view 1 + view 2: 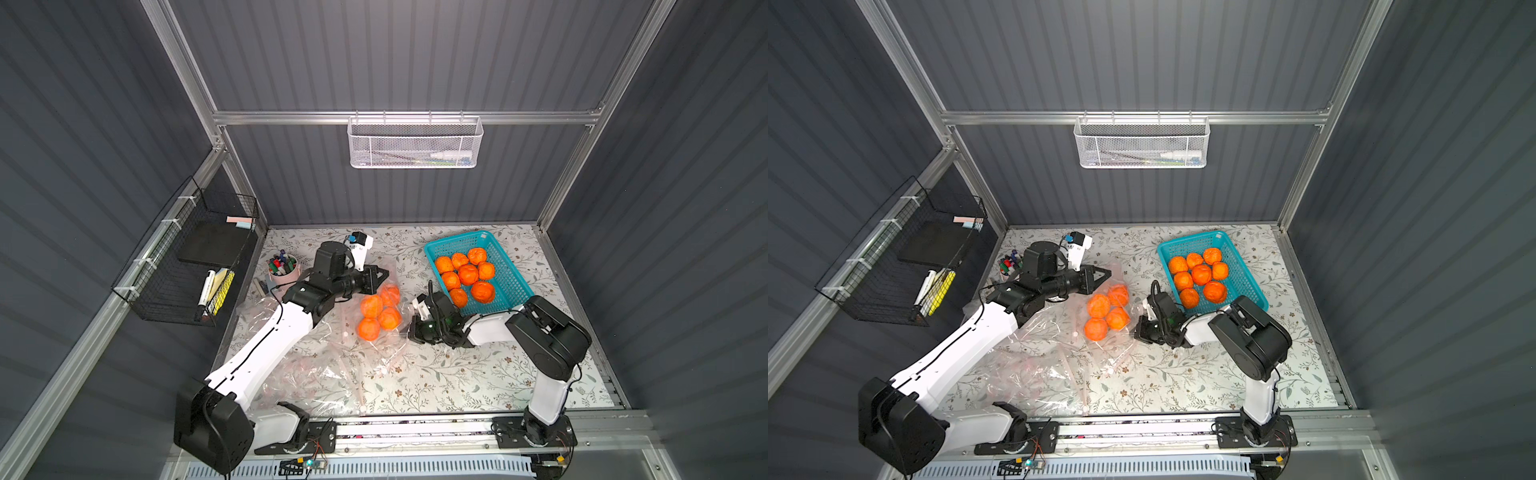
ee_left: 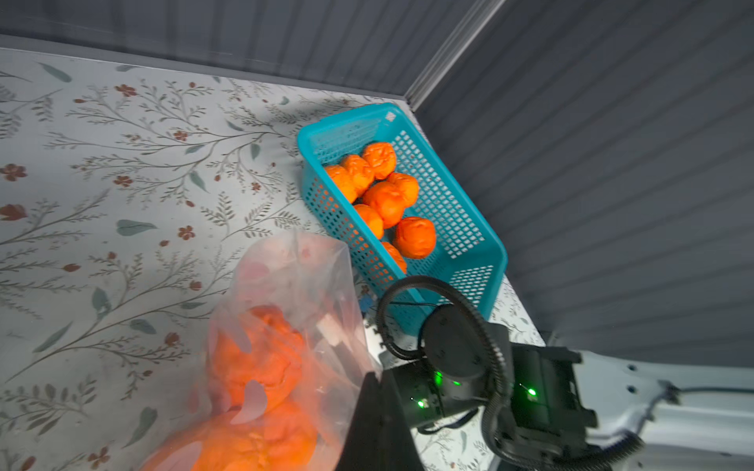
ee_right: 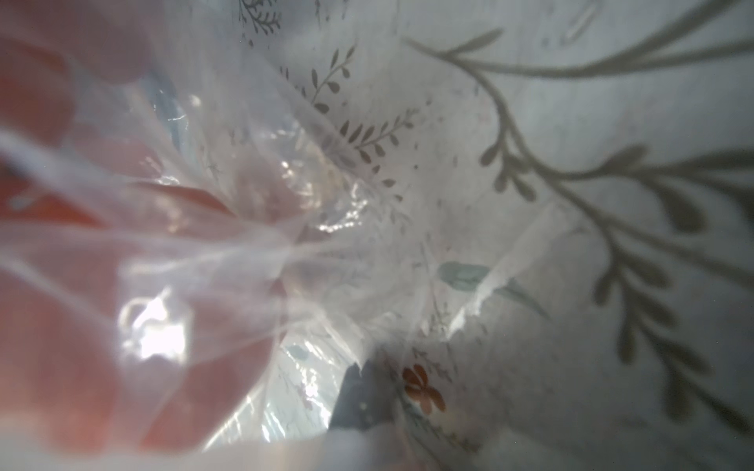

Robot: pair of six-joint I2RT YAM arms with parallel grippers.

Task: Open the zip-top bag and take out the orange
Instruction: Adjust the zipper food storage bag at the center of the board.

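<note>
On the bench (image 1: 457,374), opening step: left pincer (image 1: 384,273) and right pincer (image 1: 408,329) both clamped on plastic of the zip-top bag (image 1: 386,347), oranges (image 1: 371,306) inside; next, probably pull apart to split the seal

Even light leaves the bench (image 1: 457,374) bright and sharp in both top views, walls (image 1: 415,62) dark toward the edges; the right wrist view is blurred, with white glare on the zip-top bag (image 3: 155,326).
</note>
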